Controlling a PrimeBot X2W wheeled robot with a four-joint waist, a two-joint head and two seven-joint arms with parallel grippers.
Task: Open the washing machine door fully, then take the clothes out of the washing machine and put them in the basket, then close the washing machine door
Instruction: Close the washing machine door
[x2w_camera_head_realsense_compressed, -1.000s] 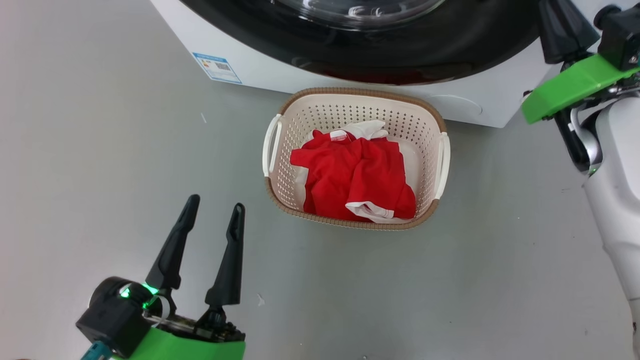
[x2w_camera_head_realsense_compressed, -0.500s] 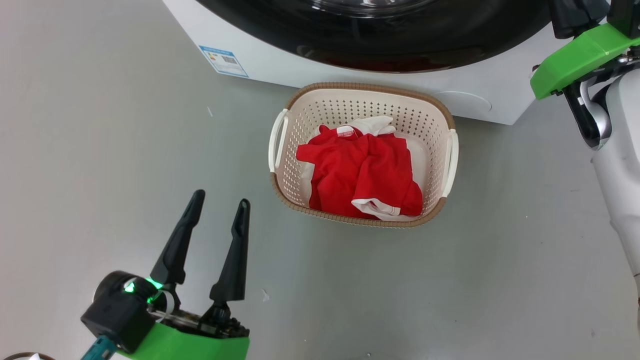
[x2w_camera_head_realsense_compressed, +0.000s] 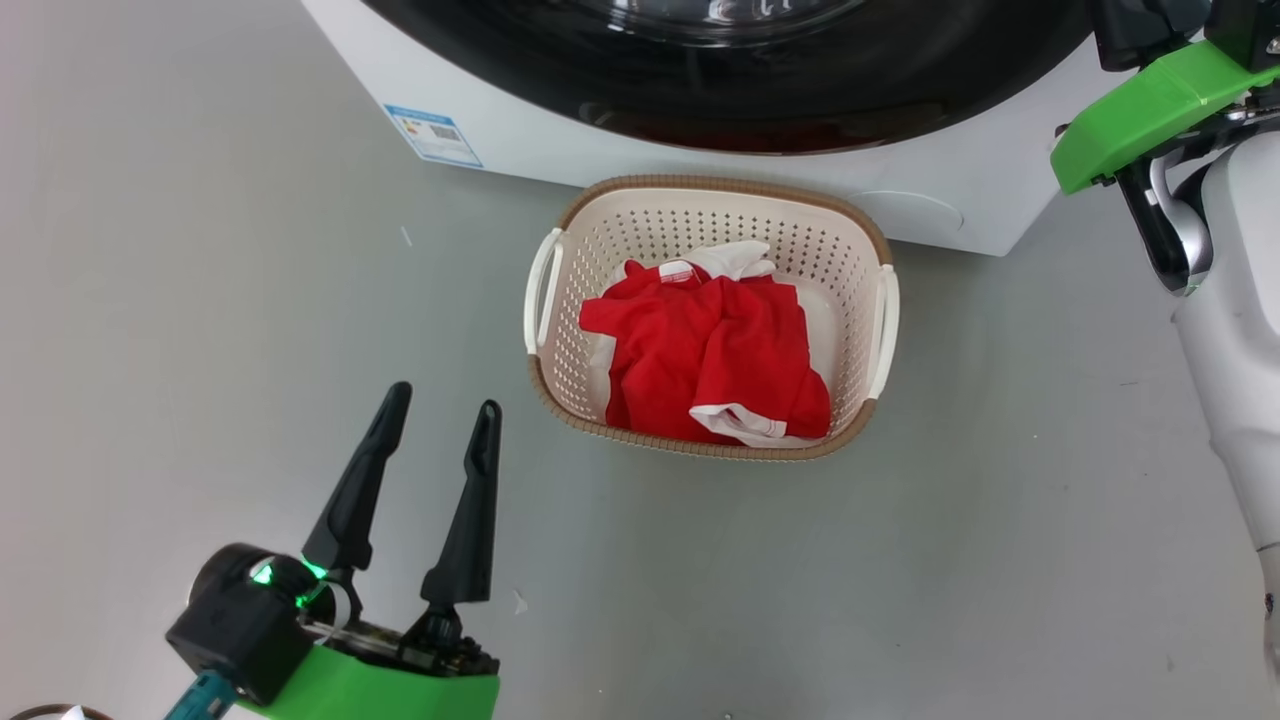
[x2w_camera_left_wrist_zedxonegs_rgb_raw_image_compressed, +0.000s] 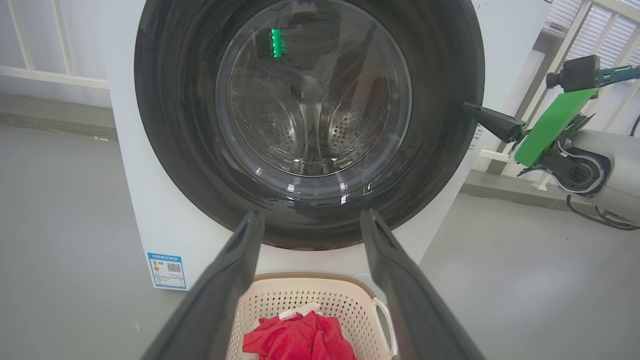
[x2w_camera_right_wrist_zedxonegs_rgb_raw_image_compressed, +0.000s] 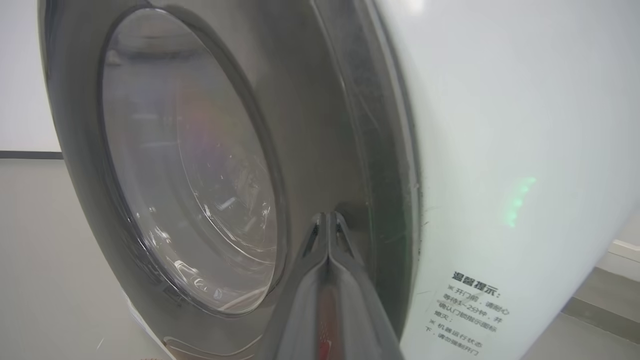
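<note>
At 3 o'clock on the large round washing machine door (x2w_camera_left_wrist_zedxonegs_rgb_raw_image_compressed: 175, 125), w/ its wide glossy black rim & bulging clear glass, the right gripper (x2w_camera_right_wrist_zedxonegs_rgb_raw_image_compressed: 327, 216) has its two long dark fingers pinched together, nothing between them. Tips are on or just off the rim, can't tell which. Left gripper (x2w_camera_head_realsense_compressed: 442, 400) hangs low, approx 7 o'clock from the basket, fingers spread wide, empty.

Progress, my read: opening & unloading done. The door looks seated against the big white box-shaped front-loading washing machine (x2w_camera_head_realsense_compressed: 560, 150); latched or not, can't say. So closing is prob. at its last push.

Steel drum (x2w_camera_left_wrist_zedxonegs_rgb_raw_image_compressed: 310, 130) thru the glass looks bare. Bright red soft clothes (x2w_camera_head_realsense_compressed: 710, 350) w/ white trim lie crumpled in the small cream perforated plastic basket (x2w_camera_head_realsense_compressed: 720, 183), brown woven-look rim, on the grey floor (x2w_camera_head_realsense_compressed: 200, 350) just below the door at 6 o'clock.
</note>
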